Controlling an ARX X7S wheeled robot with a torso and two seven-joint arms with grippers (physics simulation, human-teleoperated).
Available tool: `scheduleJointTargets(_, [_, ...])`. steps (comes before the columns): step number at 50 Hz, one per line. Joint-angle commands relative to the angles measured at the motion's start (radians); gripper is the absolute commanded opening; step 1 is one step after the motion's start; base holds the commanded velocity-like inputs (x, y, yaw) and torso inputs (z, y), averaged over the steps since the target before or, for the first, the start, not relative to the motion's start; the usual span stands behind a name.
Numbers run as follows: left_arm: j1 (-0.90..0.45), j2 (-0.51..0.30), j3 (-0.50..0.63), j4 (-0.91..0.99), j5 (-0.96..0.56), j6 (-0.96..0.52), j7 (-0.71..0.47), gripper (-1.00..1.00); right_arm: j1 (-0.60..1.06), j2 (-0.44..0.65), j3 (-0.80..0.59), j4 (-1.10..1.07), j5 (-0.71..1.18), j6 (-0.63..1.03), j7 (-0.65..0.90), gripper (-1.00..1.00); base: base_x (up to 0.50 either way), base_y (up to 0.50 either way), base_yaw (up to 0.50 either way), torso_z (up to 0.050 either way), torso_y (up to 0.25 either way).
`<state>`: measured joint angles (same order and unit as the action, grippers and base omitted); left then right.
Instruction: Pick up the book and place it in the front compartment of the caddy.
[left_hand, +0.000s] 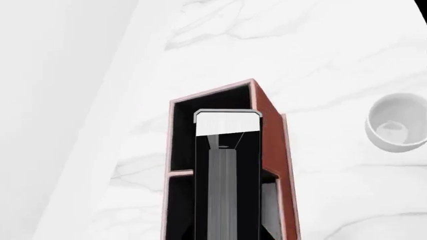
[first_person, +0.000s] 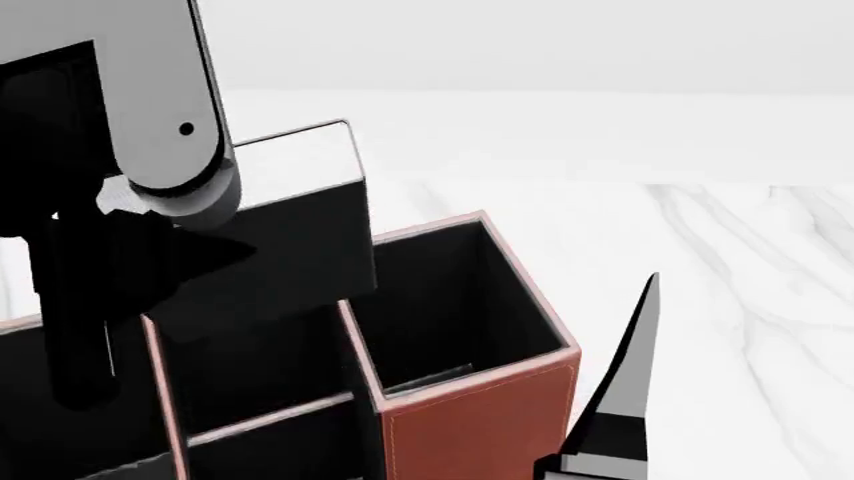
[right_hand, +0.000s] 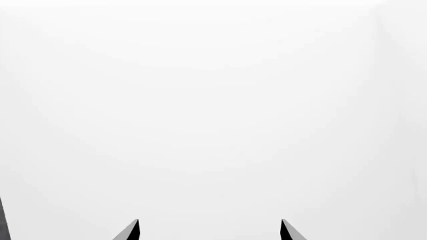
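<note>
**Lowering the Book Toward the Caddy: Status and Hazards**

Spanning the whole scene, the white marble tabletop (left_hand: 320, 50) carries every item.

The caddy (first_person: 474, 405) stands directly below the head camera, its reddish-brown walls and pale stitched rims enclosing black-lined compartments. Its dividers show in both the head view and the left wrist view.

The left arm (first_person: 160, 110) descends from above on the left side of the head view. The left gripper (first_person: 127, 265) holds the book; its fingers are closed on the book's upper part, which hides the contact surfaces.

The book (first_person: 300, 215) hangs upright over the caddy, slightly tilted, its lower edge at or just inside the rim line. In the left wrist view its white strip (left_hand: 227, 124) faces upward, over the caddy's interior. Which compartment lies beneath cannot be told with certainty.

The right gripper (first_person: 627, 400) idles beside the caddy's near corner, fingers spread apart and empty, as the right wrist view confirms.

A white mug (left_hand: 393, 122) sits well apart from the caddy.

Hazards, as judged:
- Book edge landing on a divider or rim, caused by the tilt or lateral offset.
- Entry into the wrong compartment, caused by misalignment over adjacent cells.
- Caddy displacement, caused by downward force against a wall.
- Premature release, leaving the book leaning or toppling out.
</note>
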<state>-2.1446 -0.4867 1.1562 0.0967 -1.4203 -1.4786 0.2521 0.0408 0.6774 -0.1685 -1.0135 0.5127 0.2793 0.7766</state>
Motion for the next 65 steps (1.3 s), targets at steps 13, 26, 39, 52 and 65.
scheduleJointTargets(13, [-0.001,-0.005,0.049,-0.056,0.148,0.024,0.033,-1.00,0.001,0.007,0.016,-0.005,-0.007,-0.016,0.001,1.00,0.00,0.00,0.00,0.001,0.002])
scheduleJointTargets(26, [0.100,-0.025,0.049,-0.041,0.129,0.060,-0.049,-1.00,0.010,0.035,0.004,-0.018,0.001,-0.021,0.031,1.00,0.00,0.00,0.00,0.000,0.001])
scheduleJointTargets(39, [0.145,-0.019,0.098,-0.088,0.208,0.140,-0.010,-1.00,0.002,0.053,-0.001,-0.008,0.003,-0.048,0.044,1.00,0.00,0.00,0.00,0.000,0.002])
scheduleJointTargets(52, [0.227,-0.033,0.114,-0.073,0.208,0.173,-0.040,-1.00,0.017,0.062,-0.020,0.000,0.002,-0.046,0.056,1.00,0.00,0.00,0.00,0.000,0.002])
scheduleJointTargets(65, [0.278,-0.044,0.129,-0.065,0.221,0.207,-0.051,-1.00,0.016,0.066,-0.031,0.010,-0.003,-0.057,0.060,1.00,0.00,0.00,0.00,0.001,0.002])
